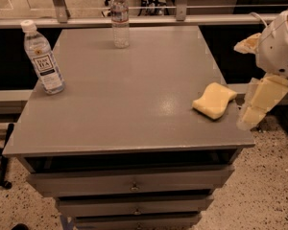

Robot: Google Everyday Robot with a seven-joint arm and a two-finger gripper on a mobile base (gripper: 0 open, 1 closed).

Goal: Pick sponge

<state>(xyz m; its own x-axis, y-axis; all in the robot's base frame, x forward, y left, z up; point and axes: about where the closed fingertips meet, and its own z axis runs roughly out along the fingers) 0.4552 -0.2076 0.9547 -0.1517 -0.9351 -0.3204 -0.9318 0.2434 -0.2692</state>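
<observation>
Sponge (214, 100): pale yellow, wavy-edged, lying flat on the grey table (134, 90), near the right edge and toward the front right corner. Nothing touching it. My gripper (247, 80) is off the table's right side, just beside the sponge and a bit higher, not in contact. It is spread wide and empty: one yellowish padded finger (263, 101) slants down just past the table edge, close to the sponge's right end, and the other sits higher up by the white wrist housing (278, 47). Well apart from the sponge, a labelled water bottle (42, 59) stands upright near the table's left edge. A second clear bottle (119, 18) stands upright at the far edge. Drawers (134, 183) sit under the tabletop, the top one slightly open. Speckled floor (273, 186) below.
</observation>
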